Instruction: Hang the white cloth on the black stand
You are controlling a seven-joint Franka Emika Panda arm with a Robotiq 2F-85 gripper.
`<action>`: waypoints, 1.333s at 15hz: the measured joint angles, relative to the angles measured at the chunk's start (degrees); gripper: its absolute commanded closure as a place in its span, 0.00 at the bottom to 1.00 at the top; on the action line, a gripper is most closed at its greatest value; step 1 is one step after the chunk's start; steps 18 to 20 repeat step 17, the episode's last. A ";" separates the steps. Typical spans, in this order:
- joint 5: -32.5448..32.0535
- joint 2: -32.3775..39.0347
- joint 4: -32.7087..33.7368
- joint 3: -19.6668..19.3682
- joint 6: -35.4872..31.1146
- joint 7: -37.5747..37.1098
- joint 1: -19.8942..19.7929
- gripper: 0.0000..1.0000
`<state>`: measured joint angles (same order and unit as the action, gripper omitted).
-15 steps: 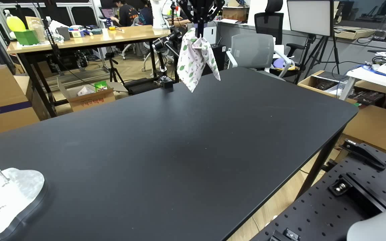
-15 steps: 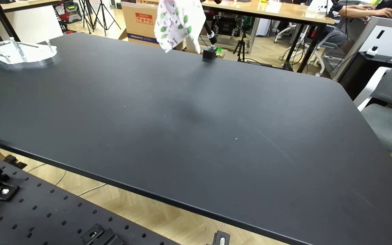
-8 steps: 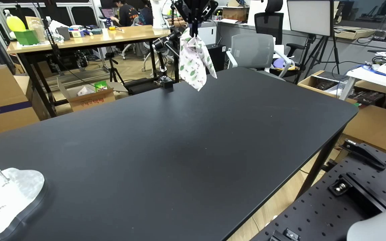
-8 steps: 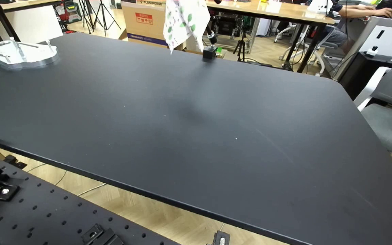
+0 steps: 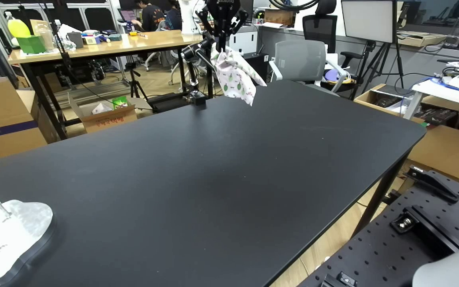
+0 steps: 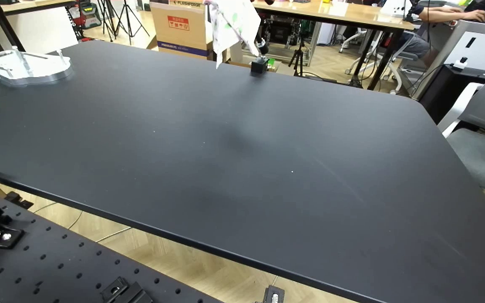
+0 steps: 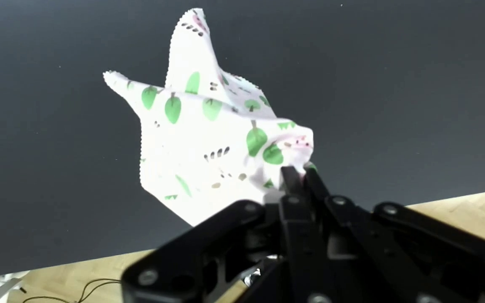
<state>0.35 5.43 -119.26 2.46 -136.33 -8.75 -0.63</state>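
white cloth (image 5: 235,75) was pinched at one end, aloft nr the far edge of the table (image 5: 221,179)
gripper (image 7: 299,179) nipped a gathered bit; long axis slanted down to pic right in an exterior view, w/ black post (image 5: 199,99) (prob the stand) at pic left, gap unclear. next move prob had to go postward.

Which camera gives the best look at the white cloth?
The wrist view, where the white cloth looks largest and its green print clearest. Both exterior views show it smaller, hanging; in an exterior view the white cloth runs off the top edge.
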 measured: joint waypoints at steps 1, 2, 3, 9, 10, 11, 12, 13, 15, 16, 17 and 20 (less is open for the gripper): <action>0.37 0.24 0.15 0.00 0.00 0.23 0.02 0.55; 0.71 0.35 0.25 0.00 0.01 0.49 0.03 0.47; 0.80 0.36 0.35 0.00 0.05 0.64 0.05 0.41; 0.77 -0.23 0.87 0.00 0.10 0.86 0.44 0.02; 0.77 -0.50 0.87 0.01 0.10 0.88 0.60 0.00; 0.77 -0.86 0.87 0.03 0.15 0.92 0.79 0.00; 0.77 -1.33 0.82 0.08 0.31 1.01 1.03 0.00; 0.77 -1.95 0.71 0.13 0.62 1.04 1.33 0.00; 0.77 -2.32 0.65 0.14 0.79 1.04 1.64 0.00; 0.77 -2.11 0.65 0.09 0.77 1.04 1.64 0.00; 0.77 -1.86 0.65 0.03 0.70 1.04 1.61 0.00; 0.77 -1.86 0.65 0.03 0.70 1.04 1.61 0.00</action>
